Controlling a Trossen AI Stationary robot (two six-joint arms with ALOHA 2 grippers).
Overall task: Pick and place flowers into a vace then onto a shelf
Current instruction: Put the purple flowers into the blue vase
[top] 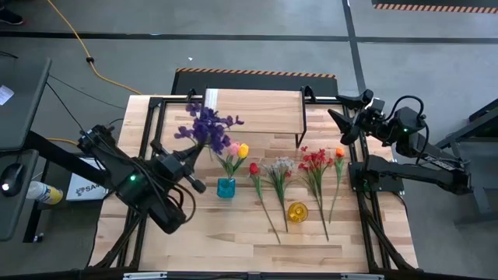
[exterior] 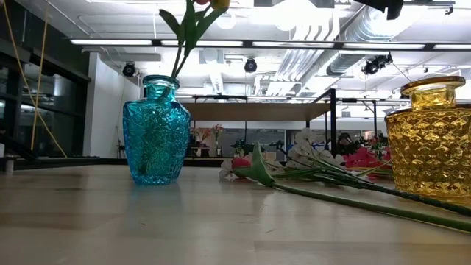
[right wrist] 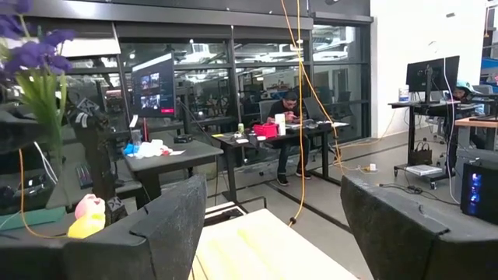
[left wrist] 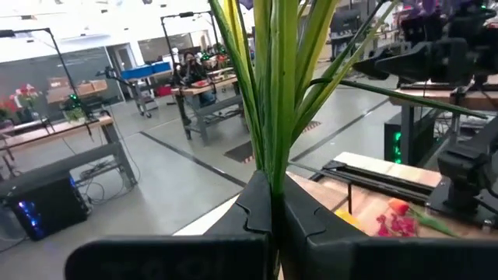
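My left gripper [top: 198,152] is above the table's left half, shut on a purple flower [top: 207,124] with green stems and leaves [left wrist: 272,93]. A blue vase [top: 226,187] stands just right of it and holds a pink and a yellow flower [top: 235,149]. A yellow vase [top: 297,211] stands nearer the front. Red, white and orange flowers [top: 311,167] lie flat on the table between the vases and the right arm. The shelf [top: 257,109] stands at the far edge. My right gripper [top: 338,120] hangs open at the far right, with nothing between its fingers. My left gripper pinches the purple flower's bundle of green stems and leaves [left wrist: 272,177] between its two shut fingers. The fingers lie level and cross the stems. The flower is lifted clear of the table, with its purple blooms [top: 207,124] beyond the fingers toward the far edge.
The blue vase [exterior: 154,132] and yellow vase [exterior: 434,140] stand upright on the plank table, with the loose flowers [exterior: 309,165] lying between them. Black frame rails [top: 366,210] run along the table's sides. A person sits at a desk [right wrist: 289,117] far beyond the table.
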